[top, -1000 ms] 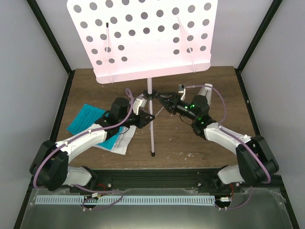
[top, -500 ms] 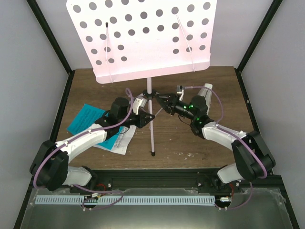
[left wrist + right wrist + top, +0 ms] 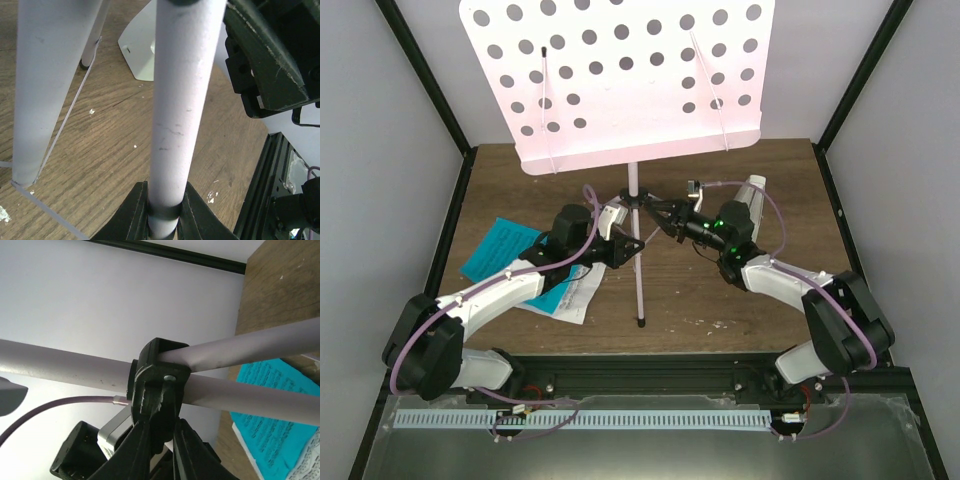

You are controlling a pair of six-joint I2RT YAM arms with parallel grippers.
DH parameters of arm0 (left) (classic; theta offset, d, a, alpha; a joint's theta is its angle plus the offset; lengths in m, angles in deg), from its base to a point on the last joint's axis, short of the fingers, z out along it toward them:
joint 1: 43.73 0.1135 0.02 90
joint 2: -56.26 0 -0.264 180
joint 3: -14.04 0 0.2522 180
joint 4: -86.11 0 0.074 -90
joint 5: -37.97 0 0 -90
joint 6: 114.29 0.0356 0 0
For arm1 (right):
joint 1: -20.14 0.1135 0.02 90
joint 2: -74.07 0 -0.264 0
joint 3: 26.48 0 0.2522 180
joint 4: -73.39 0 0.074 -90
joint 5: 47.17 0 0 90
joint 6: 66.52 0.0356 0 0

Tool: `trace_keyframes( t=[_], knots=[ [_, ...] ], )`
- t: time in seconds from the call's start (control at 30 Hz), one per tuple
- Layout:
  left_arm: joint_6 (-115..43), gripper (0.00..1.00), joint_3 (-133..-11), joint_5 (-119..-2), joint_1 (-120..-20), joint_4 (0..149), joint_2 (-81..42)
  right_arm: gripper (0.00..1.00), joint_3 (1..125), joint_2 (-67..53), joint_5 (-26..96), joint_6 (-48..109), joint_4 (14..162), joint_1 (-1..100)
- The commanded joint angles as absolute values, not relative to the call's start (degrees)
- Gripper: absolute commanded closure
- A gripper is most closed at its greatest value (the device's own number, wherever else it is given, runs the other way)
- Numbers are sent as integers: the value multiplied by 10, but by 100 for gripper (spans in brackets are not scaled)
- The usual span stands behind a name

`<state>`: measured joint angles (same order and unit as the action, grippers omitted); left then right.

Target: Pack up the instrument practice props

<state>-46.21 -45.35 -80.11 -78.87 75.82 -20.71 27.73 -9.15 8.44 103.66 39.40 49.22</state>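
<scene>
The pale pink music stand (image 3: 620,80) stands at the back of the table, its perforated desk hiding the ground behind it. My left gripper (image 3: 632,246) is shut on one of its thin tripod legs (image 3: 177,115), which runs up between the fingers (image 3: 134,215). My right gripper (image 3: 657,212) is shut on the black hub (image 3: 160,367) where the legs meet the pole. The teal booklet (image 3: 500,250) lies flat under my left arm and also shows in the right wrist view (image 3: 272,410). A white slanted body, apparently the metronome (image 3: 142,47), sits on the wood beyond the legs.
Another tripod leg (image 3: 50,75) slants close on the left of the held one. A third leg ends at a foot (image 3: 640,322) near the front. Black frame posts (image 3: 430,90) and white walls enclose the table. A metal tray (image 3: 620,445) lies below the arm bases.
My right gripper has moved slightly left and closed its jaws onto the black hub. The left gripper and the stand have stayed put.
</scene>
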Motion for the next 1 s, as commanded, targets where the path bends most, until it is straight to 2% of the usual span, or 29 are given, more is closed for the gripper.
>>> trace_keyframes(
  t=[0.0, 0.1, 0.17, 0.2, 0.3, 0.37, 0.43, 0.5, 0.6, 0.7, 0.87, 0.97],
  knots=[
    [-503, 100, -458, -790, -782, 724, -207, 90, 282, -99, 82, 1025, 377, 495],
    [-503, 100, -458, -789, -782, 724, -207, 98, 275, -94, 89, 1012, 371, 495],
    [-503, 100, -457, -788, -782, 723, -206, 96, 267, -86, 100, 1001, 366, 495],
    [-502, 100, -457, -786, -781, 722, -204, 91, 265, -81, 101, 991, 370, 495],
    [-500, 89, -449, -770, -781, 724, -183, 59, 263, -59, 109, 945, 394, 495],
    [-496, 75, -444, -760, -781, 726, -168, 48, 252, -33, 128, 916, 405, 493],
    [-494, 62, -444, -748, -781, 719, -153, 42, 226, -1, 152, 908, 378, 487],
    [-493, 52, -447, -749, -781, 716, -138, 39, 203, 25, 156, 903, 328, 473],
    [-496, 42, -448, -752, -782, 717, -120, 36, 241, 28, 129, 846, 346, 460],
    [-501, 40, -446, -751, -781, 722, -106, 35, 295, 1, 89, 777, 360, 459],
    [-542, 40, -427, -798, -779, 779, -101, 35, 372, -82, -40, 763, 182, 458],
    [-561, 41, -422, -819, -778, 805, -106, 35, 435, -127, -106, 757, 168, 459]
  ],
)
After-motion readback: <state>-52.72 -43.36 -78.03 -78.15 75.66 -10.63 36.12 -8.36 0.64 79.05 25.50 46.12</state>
